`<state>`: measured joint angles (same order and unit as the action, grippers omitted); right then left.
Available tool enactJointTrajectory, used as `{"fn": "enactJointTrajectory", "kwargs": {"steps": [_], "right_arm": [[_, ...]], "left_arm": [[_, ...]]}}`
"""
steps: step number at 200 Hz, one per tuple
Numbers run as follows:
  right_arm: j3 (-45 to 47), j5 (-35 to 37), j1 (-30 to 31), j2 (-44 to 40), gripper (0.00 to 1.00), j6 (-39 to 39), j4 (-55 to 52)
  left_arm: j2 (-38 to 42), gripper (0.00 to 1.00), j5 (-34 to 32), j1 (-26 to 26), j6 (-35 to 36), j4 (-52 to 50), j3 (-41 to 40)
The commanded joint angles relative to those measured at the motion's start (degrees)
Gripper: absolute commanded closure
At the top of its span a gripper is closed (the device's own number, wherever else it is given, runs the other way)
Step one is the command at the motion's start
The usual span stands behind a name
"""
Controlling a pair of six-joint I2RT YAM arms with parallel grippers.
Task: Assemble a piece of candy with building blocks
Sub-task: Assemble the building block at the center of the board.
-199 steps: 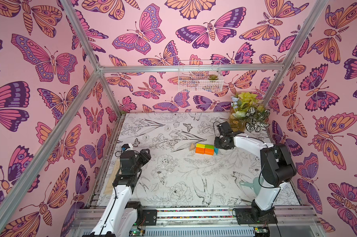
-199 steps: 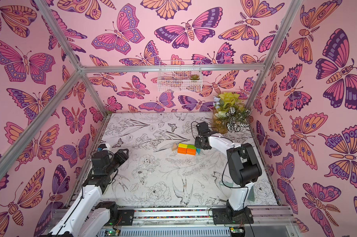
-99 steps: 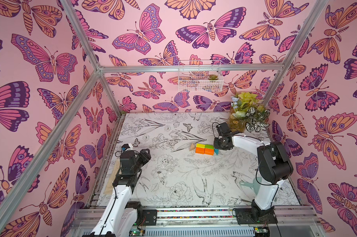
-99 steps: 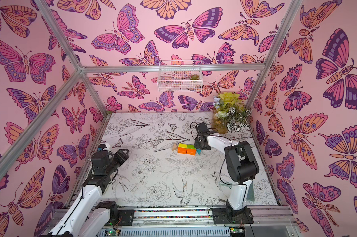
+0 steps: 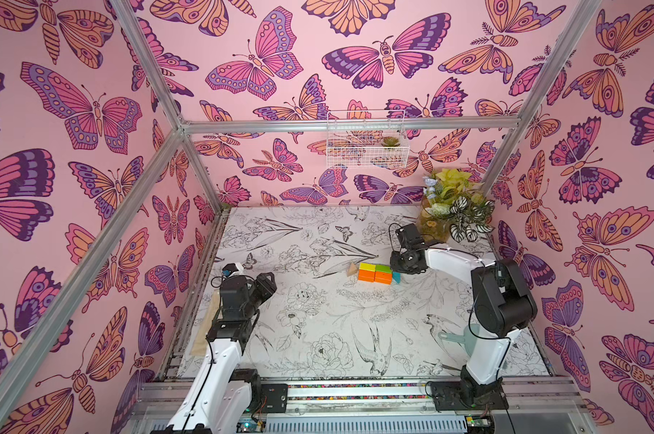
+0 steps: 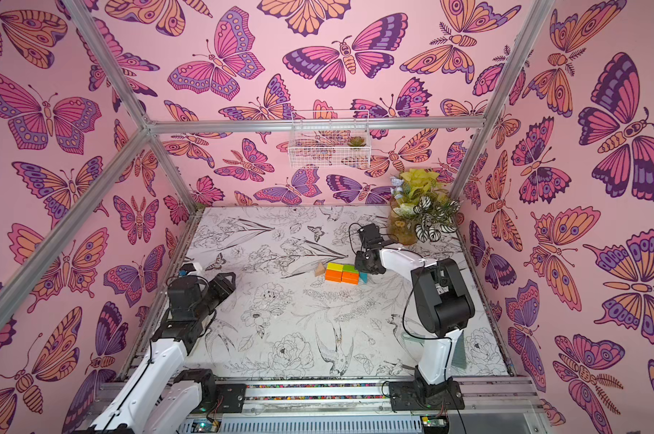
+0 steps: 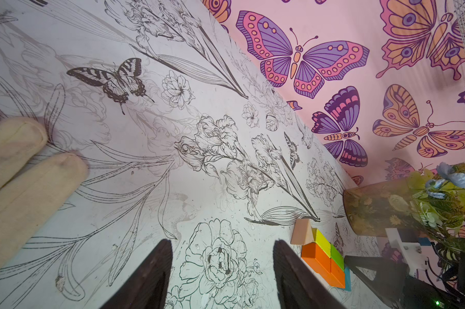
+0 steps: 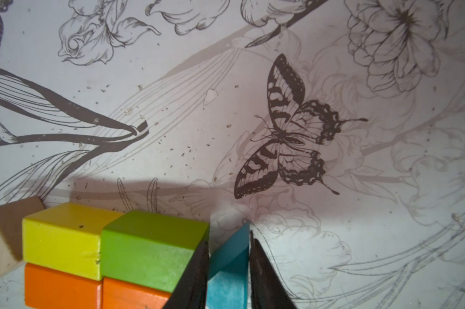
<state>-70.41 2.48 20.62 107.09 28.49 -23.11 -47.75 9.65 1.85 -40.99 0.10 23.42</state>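
Right wrist view shows us the right gripper (image 8: pixel 228 239) closed narrowly on the teal triangle (image 8: pixel 226 254), with one finger just beside the green brick (image 8: pixel 151 240). In both top views we see the candy (image 5: pixel 375 272) lying on the table (image 5: pixel 317 323). The left gripper (image 7: pixel 222 242) hangs open and empty, well apart from it.

You have open mat (image 5: pixel 317 323) through the middle, so your left gripper (image 7: pixel 222 242), jaws apart, can pass freely toward the tan triangle (image 5: pixel 352 269) end of the block row (image 5: pixel 374 272). The far-right approach is tight: the plant pot (image 5: pixel 434 227) stands near, and your right gripper (image 8: pixel 228 238), closed around the teal triangle (image 8: pixel 227 267), blocks that end.
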Motion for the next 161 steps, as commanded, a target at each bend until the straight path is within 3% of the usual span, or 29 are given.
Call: {"fn": "enactJointTrajectory", "kwargs": {"steps": [1, 55, 94, 130, 151, 161], "right_arm": [[-0.16, -0.89, 0.47, -0.12, 0.71, -0.46, 0.39], [0.01, 2.47, 0.43, -1.99, 0.71, -0.55, -1.22], [2.42, 9.03, 0.47, -11.71, 0.64, -1.96, -1.78], [1.85, 13.33, -0.97, -22.78, 0.48, -5.08, -4.99], [3.7, 12.47, -3.63, -28.32, 0.33, -8.55, -3.56], [5.8, 14.83, -4.38, -30.61, 0.3, -11.1, -1.69]], "left_arm": [[-0.22, 0.36, 0.2, -0.09, 0.43, -0.44, -0.39], [-0.34, 0.37, 0.28, -0.05, 0.48, -0.43, -0.33], [-0.3, 0.34, 0.63, -0.06, 2.94, -1.08, 1.99], [-1.75, 0.24, -2.98, -0.09, 8.27, -3.59, 7.43], [-4.51, 0.19, -5.94, -0.09, 16.68, -4.73, 12.13], [-6.54, 0.18, -9.33, -0.02, 20.45, -5.7, 14.4]]}}
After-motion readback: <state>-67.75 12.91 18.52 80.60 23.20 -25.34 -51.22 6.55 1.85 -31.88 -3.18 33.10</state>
